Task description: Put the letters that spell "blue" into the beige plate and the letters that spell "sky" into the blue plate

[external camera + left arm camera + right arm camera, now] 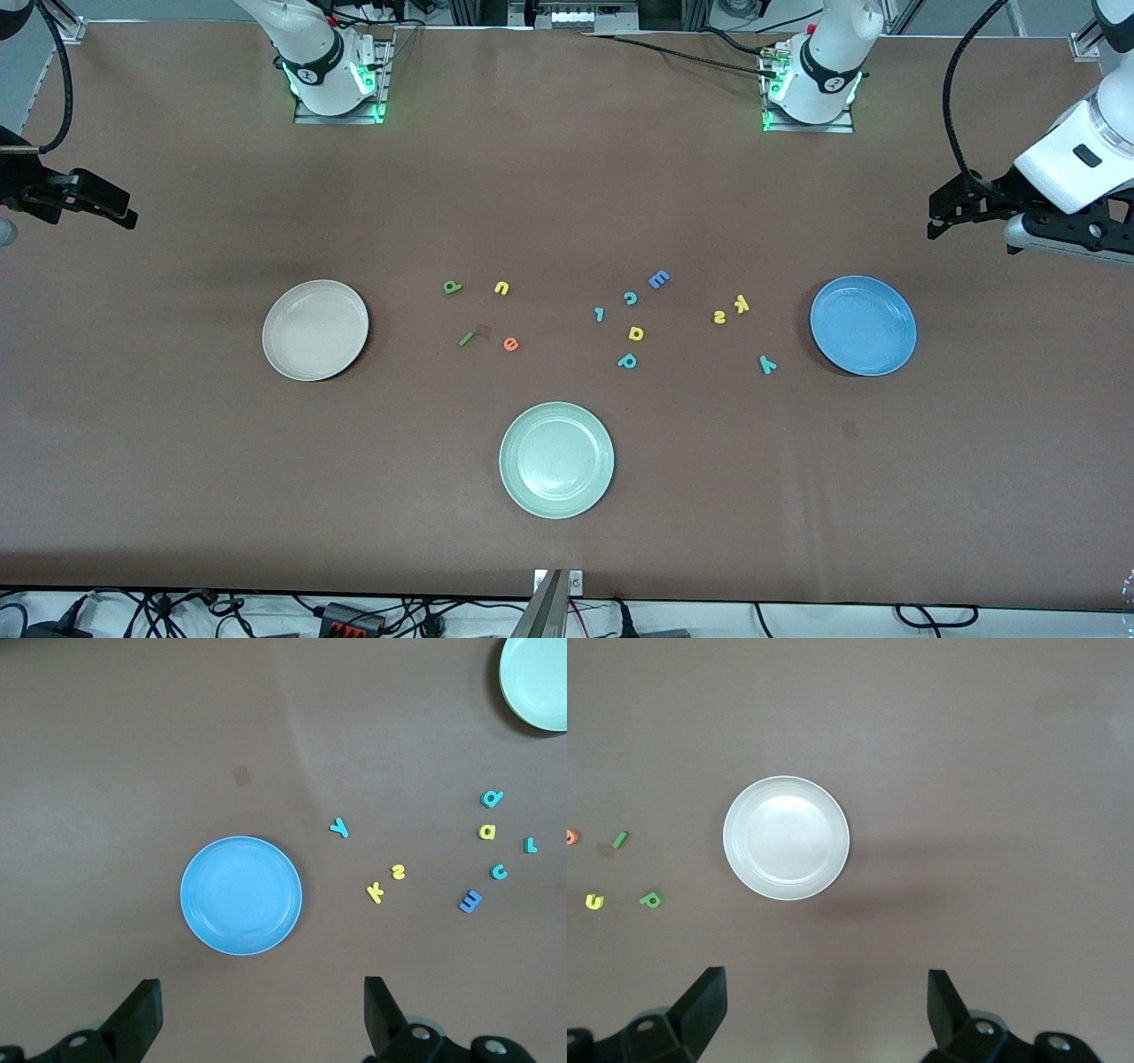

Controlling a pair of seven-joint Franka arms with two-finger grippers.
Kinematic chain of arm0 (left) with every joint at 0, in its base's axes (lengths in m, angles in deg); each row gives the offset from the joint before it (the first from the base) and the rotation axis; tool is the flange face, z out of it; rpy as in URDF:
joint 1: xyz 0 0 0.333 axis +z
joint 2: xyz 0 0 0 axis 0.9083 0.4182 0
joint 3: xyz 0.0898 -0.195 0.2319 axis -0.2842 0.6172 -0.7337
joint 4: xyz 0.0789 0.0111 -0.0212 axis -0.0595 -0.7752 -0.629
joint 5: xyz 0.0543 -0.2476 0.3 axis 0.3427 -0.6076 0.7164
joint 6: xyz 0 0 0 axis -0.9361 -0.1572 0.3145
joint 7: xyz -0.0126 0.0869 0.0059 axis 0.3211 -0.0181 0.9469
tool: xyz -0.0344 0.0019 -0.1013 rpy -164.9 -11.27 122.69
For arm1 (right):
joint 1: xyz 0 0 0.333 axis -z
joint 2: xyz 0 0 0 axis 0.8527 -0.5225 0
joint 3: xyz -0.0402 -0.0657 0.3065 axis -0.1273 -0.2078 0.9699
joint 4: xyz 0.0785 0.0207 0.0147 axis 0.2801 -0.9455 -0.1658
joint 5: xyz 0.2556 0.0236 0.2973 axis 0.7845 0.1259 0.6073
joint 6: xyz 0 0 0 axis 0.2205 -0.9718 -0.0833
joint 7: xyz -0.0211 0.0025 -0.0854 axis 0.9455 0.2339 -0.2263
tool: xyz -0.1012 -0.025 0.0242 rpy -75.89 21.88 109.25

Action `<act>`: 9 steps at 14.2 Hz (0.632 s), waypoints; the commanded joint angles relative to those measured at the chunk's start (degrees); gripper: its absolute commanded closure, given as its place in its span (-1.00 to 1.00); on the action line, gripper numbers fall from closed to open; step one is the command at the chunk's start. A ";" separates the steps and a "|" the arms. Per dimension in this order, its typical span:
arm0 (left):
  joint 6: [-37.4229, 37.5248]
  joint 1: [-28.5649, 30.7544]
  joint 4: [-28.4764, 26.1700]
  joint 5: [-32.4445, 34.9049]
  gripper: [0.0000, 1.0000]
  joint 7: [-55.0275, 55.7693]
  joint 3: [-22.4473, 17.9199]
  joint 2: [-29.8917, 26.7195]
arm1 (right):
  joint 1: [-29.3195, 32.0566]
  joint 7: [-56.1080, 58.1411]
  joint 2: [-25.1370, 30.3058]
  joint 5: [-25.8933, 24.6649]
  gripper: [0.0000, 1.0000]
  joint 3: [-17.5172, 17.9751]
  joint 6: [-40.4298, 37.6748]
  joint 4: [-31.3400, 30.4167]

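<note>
Brown table (567, 177) carries three plates, scattered letters.

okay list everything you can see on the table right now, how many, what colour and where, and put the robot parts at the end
beige plate: one, cream, toward the right arm's end, nothing in it.
blue plate: one, bright blue, toward the left arm's end, nothing in it.
green plate: one, pale green, mid-table, nearest the front camera.
"blue" letters: four, dark green b, yellow u, green l, orange e, beside the beige plate.
"sky" letters: three, yellow s, yellow k, teal y, beside the blue plate.
other letters: five, blue, teal and yellow, mid-table.
right gripper: open, over bare table beside the beige plate.
left gripper: open, over bare table beside the blue plate.
</note>
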 commanded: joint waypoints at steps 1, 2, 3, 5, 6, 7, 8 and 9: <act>1.39 0.32 1.70 0.19 -1.00 -0.77 0.31 0.64 | 0.02 0.17 0.73 0.04 -1.00 0.10 -1.01 -0.36; 1.39 0.23 1.79 0.19 -1.00 -0.68 0.31 0.64 | 0.02 0.17 0.73 0.03 -1.00 0.10 -0.92 -0.36; 1.39 0.23 1.79 0.19 -1.00 -0.68 0.31 0.64 | 0.02 0.17 0.73 0.03 -1.00 0.10 -0.92 -0.36; 1.39 0.23 1.79 0.19 -1.00 -0.68 0.31 0.64 | -0.07 0.09 0.56 0.03 -1.00 0.10 -0.92 -0.45; 1.48 0.14 1.79 0.19 -1.00 -0.68 0.31 0.64 | -0.24 0.17 0.12 0.12 -1.00 0.19 -0.92 -0.62; 1.39 0.14 1.79 0.19 -1.00 -0.68 0.31 0.64 | -1.46 0.17 -0.58 0.21 -1.00 0.28 -0.92 -0.80; 1.39 0.14 1.79 0.19 -1.00 -0.68 0.31 0.64 | -3.74 0.17 -1.71 0.12 -1.00 0.28 -0.92 -1.15; 1.39 0.14 1.79 0.19 -1.00 -0.68 0.31 0.64 | -4.98 -0.44 -2.77 0.12 -1.00 0.28 -0.92 -1.85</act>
